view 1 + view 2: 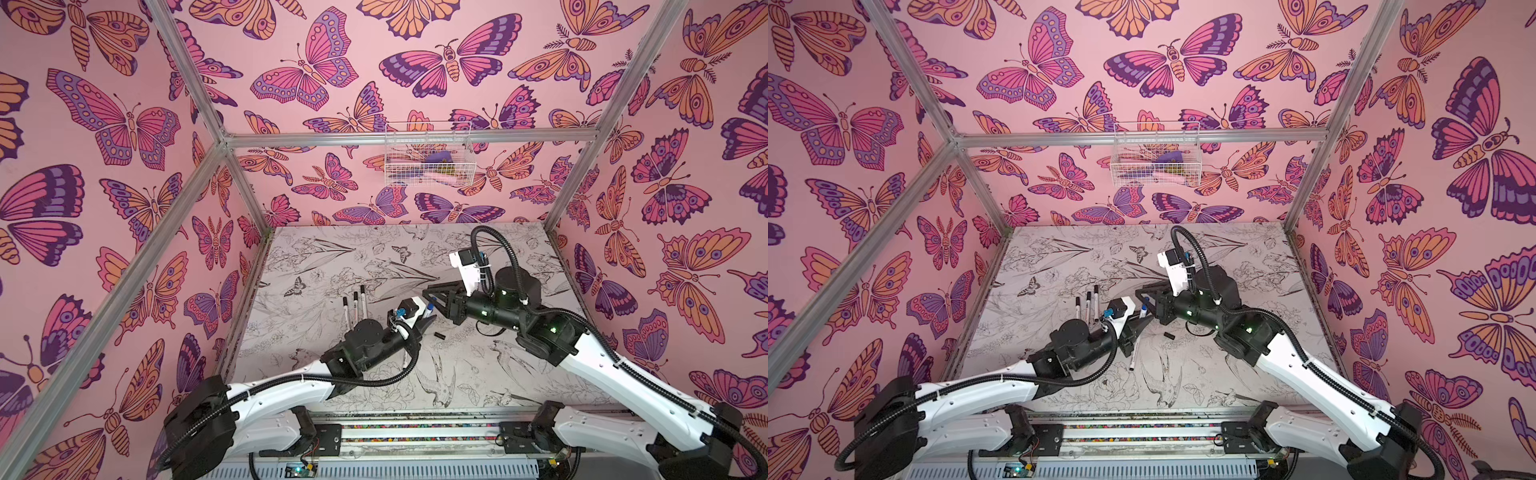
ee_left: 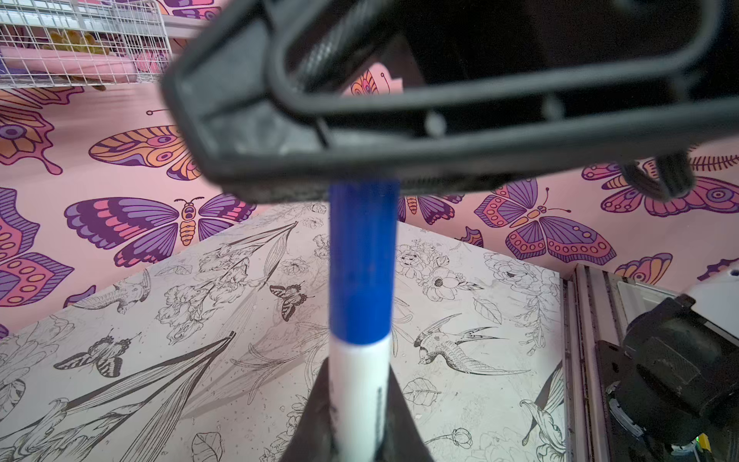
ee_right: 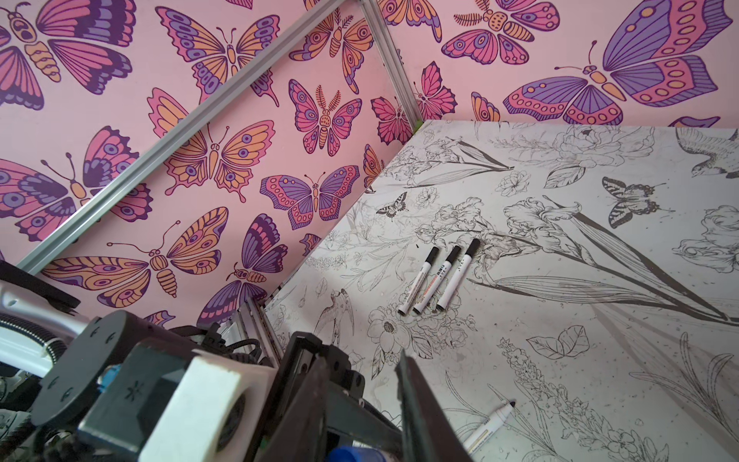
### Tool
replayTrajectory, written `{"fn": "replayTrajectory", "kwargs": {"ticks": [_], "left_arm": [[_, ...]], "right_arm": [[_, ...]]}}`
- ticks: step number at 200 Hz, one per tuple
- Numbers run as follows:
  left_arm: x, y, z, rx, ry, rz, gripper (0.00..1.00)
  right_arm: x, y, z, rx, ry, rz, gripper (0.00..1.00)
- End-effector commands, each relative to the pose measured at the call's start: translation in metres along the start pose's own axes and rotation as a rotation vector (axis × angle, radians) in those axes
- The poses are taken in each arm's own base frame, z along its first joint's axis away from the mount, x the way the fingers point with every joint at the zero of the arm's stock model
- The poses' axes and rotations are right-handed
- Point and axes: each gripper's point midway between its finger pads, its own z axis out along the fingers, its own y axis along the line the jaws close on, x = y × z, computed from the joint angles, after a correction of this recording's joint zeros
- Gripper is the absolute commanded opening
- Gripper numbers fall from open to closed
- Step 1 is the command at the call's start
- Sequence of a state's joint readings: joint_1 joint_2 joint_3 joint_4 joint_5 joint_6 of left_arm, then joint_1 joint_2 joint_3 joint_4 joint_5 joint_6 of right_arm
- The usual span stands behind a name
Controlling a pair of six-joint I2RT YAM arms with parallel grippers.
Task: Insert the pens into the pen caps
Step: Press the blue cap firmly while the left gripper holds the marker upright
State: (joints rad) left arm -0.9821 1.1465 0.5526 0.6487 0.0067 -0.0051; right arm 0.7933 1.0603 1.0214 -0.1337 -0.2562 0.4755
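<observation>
My left gripper (image 1: 430, 319) (image 2: 356, 404) is shut on the white barrel of a pen (image 2: 358, 376) near the table's middle. A blue pen cap (image 2: 362, 260) (image 1: 430, 308) sits on that pen's end. My right gripper (image 1: 429, 297) (image 3: 360, 360) meets it from the right, with the blue cap (image 3: 354, 454) held deep between its jaws. Three black-capped pens (image 1: 355, 305) (image 3: 438, 280) lie side by side to the left. An uncapped pen (image 3: 490, 428) (image 1: 1131, 359) lies beneath the left arm. One loose black cap (image 1: 439, 334) (image 1: 1168, 335) lies just in front of the grippers.
A white wire basket (image 1: 428, 153) hangs on the back wall, well above the table. Aluminium frame posts (image 1: 582, 174) stand at the table's corners. Both arms reach in from the front rail (image 1: 415, 432).
</observation>
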Motion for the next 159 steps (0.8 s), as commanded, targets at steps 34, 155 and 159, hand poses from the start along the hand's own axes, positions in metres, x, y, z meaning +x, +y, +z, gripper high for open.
{"fn": "replayTrajectory", "kwargs": {"ticks": [34, 155, 159], "left_arm": [[-0.013, -0.001, -0.002, 0.001, -0.036, 0.002, 0.00], [-0.142, 0.013, -0.004, -0.071, -0.367, 0.085, 0.00], [-0.143, 0.012, -0.005, -0.065, -0.374, 0.079, 0.00]], "right_arm": [[0.006, 0.000, 0.003, -0.009, 0.008, 0.013, 0.09], [0.057, -0.037, 0.004, 0.140, 0.082, 0.144, 0.00], [0.058, -0.039, 0.004, 0.149, 0.085, 0.147, 0.00]]}}
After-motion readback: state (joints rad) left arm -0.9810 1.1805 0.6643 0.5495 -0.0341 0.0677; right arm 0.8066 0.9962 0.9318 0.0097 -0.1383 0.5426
